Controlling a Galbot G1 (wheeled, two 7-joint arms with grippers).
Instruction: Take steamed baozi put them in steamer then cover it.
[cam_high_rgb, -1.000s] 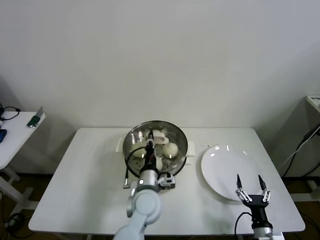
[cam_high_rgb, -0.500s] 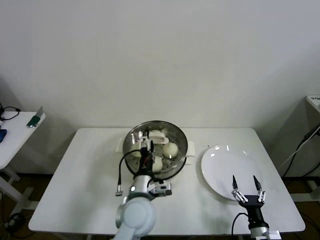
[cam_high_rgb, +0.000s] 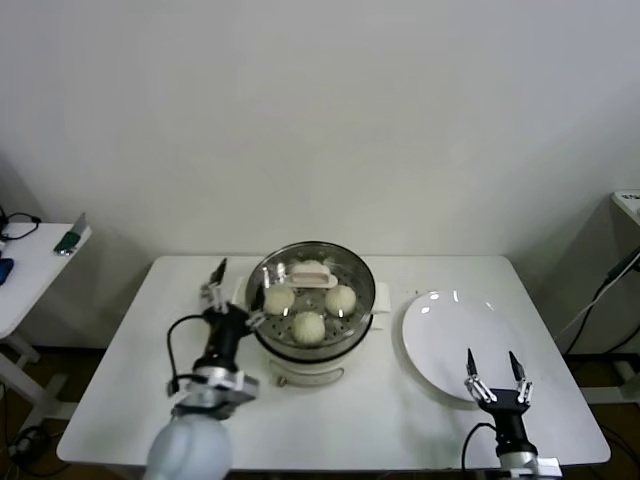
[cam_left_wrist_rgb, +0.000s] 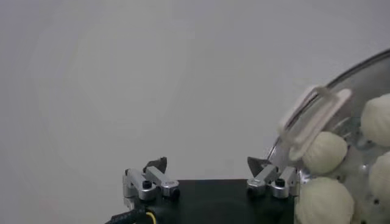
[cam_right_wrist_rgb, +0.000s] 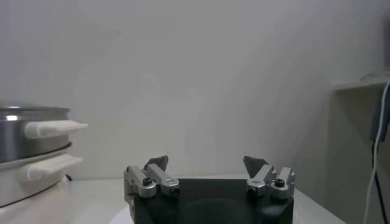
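At table centre, the steamer (cam_high_rgb: 311, 318) holds four steamed baozi (cam_high_rgb: 309, 326) under its glass cover (cam_high_rgb: 312, 283). The left gripper (cam_high_rgb: 232, 292), jaws spread, has withdrawn to the steamer's nine o'clock, so the task looks done. The right gripper (cam_high_rgb: 495, 368) idles spread at five o'clock beside the white plate (cam_high_rgb: 462, 340).

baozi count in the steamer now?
4, all in the steamer under the cover: rear baozi, left baozi, right baozi, front baozi.
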